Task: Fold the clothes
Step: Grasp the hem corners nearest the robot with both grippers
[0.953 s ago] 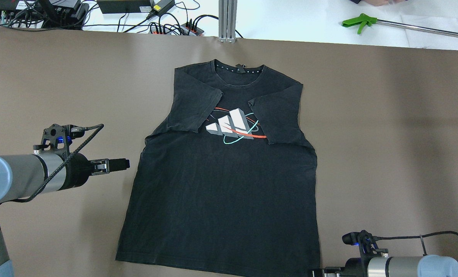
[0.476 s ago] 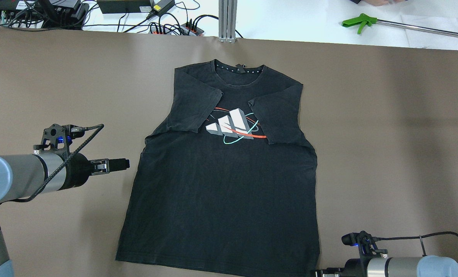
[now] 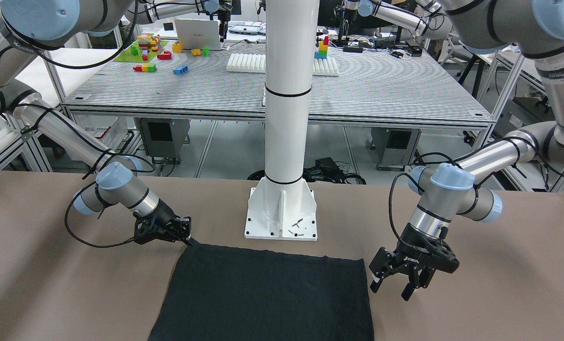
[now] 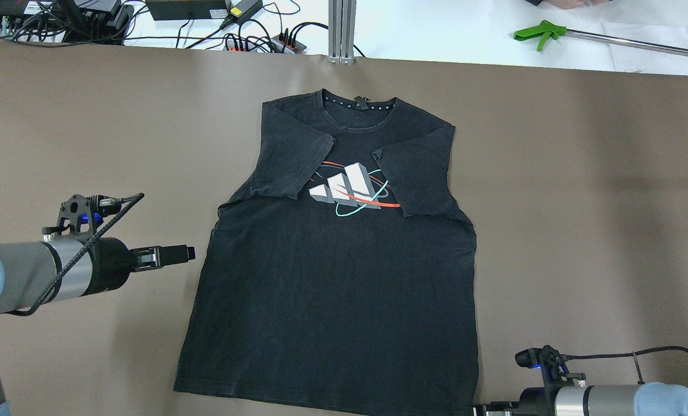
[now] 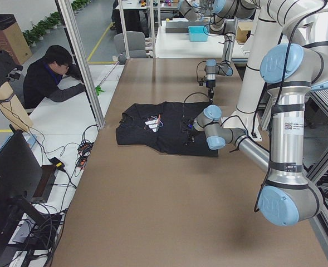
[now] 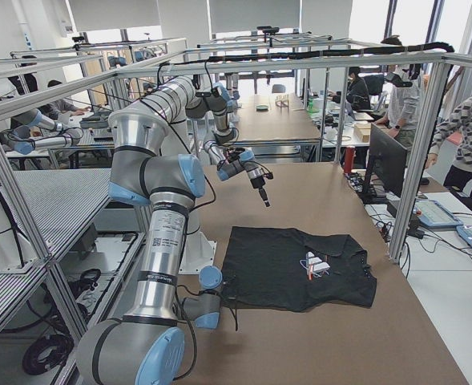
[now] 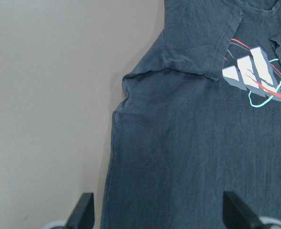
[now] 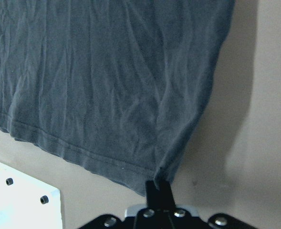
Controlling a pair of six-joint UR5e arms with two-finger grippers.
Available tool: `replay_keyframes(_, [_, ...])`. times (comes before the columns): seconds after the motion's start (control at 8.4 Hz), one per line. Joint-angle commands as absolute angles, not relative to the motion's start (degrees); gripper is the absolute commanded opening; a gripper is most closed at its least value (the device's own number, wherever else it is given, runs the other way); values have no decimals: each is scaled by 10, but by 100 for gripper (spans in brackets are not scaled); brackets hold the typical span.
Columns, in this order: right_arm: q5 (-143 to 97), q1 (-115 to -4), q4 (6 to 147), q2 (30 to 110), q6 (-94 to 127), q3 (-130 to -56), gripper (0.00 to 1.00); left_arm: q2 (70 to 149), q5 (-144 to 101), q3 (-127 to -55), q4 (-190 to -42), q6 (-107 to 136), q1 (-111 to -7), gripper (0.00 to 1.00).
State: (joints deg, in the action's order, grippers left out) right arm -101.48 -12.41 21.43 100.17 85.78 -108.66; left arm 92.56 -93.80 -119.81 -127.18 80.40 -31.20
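Brown table [image 4: 580, 173] | black T-shirt [image 4: 332, 300] flat, sleeves [image 4: 289, 156] folded in, logo [image 4: 349, 188] up | left tool [image 4: 188, 252] wide | right tool [image 8: 158, 188] pinching hem corner [image 8: 163, 172]

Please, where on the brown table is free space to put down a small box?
Two wide bare patches of table: one right of the black T-shirt, one left of it beyond the left gripper. Crowded: the shirt's near right corner, where the right gripper sits, and the cables past the far edge.

Bare brown tabletop [image 4: 580, 202] either side of the shirt [image 4: 332, 289]; white pedestal [image 3: 282, 222] near hem.
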Motion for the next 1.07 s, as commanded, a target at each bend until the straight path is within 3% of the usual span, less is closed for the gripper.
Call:
replay_keyframes(0.0, [-1012, -126, 203, 1001, 859, -1087, 0, 883, -843, -1208, -1294, 841, -214, 95])
replay_keyframes(0.48, [-1012, -133, 202, 999, 858, -1088, 0, 852, -704, -1210, -1294, 902, -62, 95])
replay_keyframes(0.95, [-1012, -134, 193, 1000, 858, -1089, 0, 852, -677, -1205, -1295, 917, -29, 95])
